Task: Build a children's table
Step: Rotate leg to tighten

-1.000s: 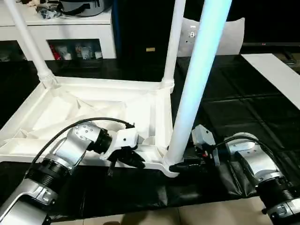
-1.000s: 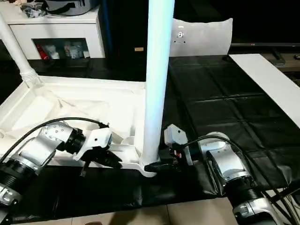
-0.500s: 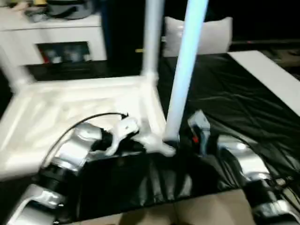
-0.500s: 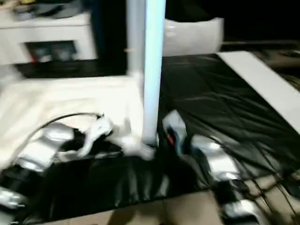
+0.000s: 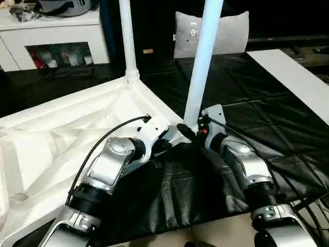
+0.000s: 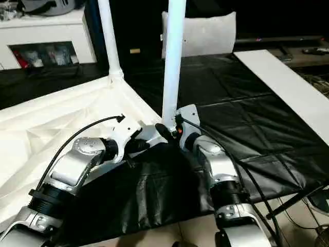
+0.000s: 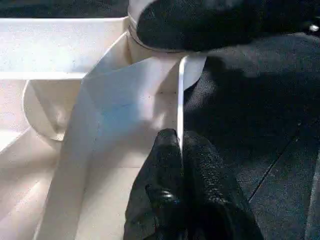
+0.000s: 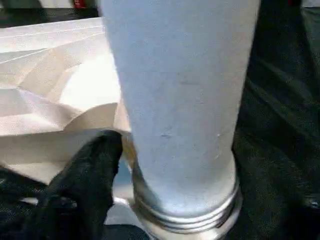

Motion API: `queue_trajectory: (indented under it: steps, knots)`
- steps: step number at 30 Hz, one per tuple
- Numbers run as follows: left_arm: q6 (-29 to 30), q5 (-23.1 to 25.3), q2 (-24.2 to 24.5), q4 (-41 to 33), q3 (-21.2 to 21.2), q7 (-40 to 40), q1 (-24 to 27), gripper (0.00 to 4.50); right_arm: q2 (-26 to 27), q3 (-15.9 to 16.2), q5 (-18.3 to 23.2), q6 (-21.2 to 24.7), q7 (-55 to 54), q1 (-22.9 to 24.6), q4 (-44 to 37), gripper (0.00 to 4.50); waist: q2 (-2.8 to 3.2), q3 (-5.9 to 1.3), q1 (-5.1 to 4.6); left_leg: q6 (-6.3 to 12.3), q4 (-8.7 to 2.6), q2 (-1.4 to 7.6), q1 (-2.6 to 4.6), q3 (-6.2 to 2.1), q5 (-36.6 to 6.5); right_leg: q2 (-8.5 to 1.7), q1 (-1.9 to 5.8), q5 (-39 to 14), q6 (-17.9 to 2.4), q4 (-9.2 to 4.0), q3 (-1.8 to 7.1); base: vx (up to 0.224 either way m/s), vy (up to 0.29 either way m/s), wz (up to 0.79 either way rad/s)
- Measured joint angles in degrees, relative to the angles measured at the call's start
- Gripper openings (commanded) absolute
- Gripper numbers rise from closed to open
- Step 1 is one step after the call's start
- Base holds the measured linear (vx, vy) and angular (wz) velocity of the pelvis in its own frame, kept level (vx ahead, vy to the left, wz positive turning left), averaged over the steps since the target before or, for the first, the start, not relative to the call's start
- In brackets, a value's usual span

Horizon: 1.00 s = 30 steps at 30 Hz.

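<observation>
The children's table lies upside down: its white tabletop shows the ribbed underside, and two white legs stand in corner sockets. One leg is at the far corner, the other leg at the corner nearest my grippers. My left gripper is shut on the tabletop's thin rim beside that corner. My right gripper straddles the near leg's flared base, open, with one black finger standing a little off the tube.
A wrinkled black sheet covers the work surface. A white cabinet stands at the back left, a grey cushion behind the near leg, and a long white board on the right. Black cables hang off my right arm.
The table has swung. The tabletop now lies turned at an angle on the sheet, its gripped corner pointing to the right. Both grippers have stayed at that corner.
</observation>
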Motion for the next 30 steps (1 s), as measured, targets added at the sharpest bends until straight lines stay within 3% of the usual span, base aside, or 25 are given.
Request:
queue_trajectory:
  steps: [5, 12, 16, 19, 23, 30]
  knots:
    - [-2.17, -1.16, 3.02, 0.01, -1.02, -3.84, 0.23, 0.0, -4.96, 1.28, 0.51, -2.98, 8.27, 3.1, -2.43, 4.39, 0.05, 0.03, 0.4, 0.01, 0.02, 0.0, 0.04, 0.05, 0.0, 0.0, -0.02, 0.02, -0.03, 0.01, 0.06, 0.0, 0.0, 0.0]
    - [-8.81, -2.71, 9.76, 1.09, -2.23, -13.51, 0.9, 0.0, -12.68, 3.21, 2.19, -7.68, 21.31, 5.0, -5.99, 4.46, 0.04, 0.03, 0.89, 0.0, 0.05, 0.0, 0.15, 0.05, 0.01, 0.01, 0.1, -0.05, 0.11, 0.05, 0.06, 0.0, 0.0, 0.0]
    - [-13.34, -4.02, 14.32, 2.26, -3.18, -21.04, 0.92, 0.0, -15.22, 3.59, 5.28, -7.46, 30.26, 5.45, -8.85, 4.46, -0.02, 0.01, 1.49, 0.0, 0.06, -0.01, 0.21, 0.05, 0.02, 0.01, 0.18, -0.06, 0.14, 0.06, 0.17, 0.0, 0.0, 0.0]
    - [-17.45, -4.36, 15.83, 3.16, -4.17, -25.94, 0.92, 0.0, -16.49, 4.75, 7.19, -6.56, 35.76, 5.83, -10.14, 4.46, -0.11, 0.0, 2.45, 0.01, 0.1, -0.08, 0.23, 0.09, 0.02, 0.01, 0.2, -0.06, 0.14, 0.08, 0.42, 0.0, 0.0, 0.0]
    - [-22.98, -4.97, 18.43, 5.52, -5.51, -31.74, 0.21, 0.0, -17.77, 7.45, 7.45, -6.16, 41.9, 5.23, -9.98, 4.1, -0.31, -0.01, 2.83, 0.03, 0.14, -0.11, 0.3, 0.16, 0.03, 0.01, 0.19, -0.06, 0.14, 0.25, 0.75, 0.0, 0.0, 0.0]
    - [-26.24, -4.97, 19.44, 7.31, -7.27, -36.5, -1.23, 0.0, -18.31, 10.4, 7.27, -5.76, 46.87, 3.75, -8.66, 3.49, -0.52, -0.02, 3.21, -0.21, 0.18, -0.1, 0.51, 0.2, -0.1, 0.01, 0.35, -0.15, 0.29, 0.31, 0.83, 0.0, 0.0, 0.0]
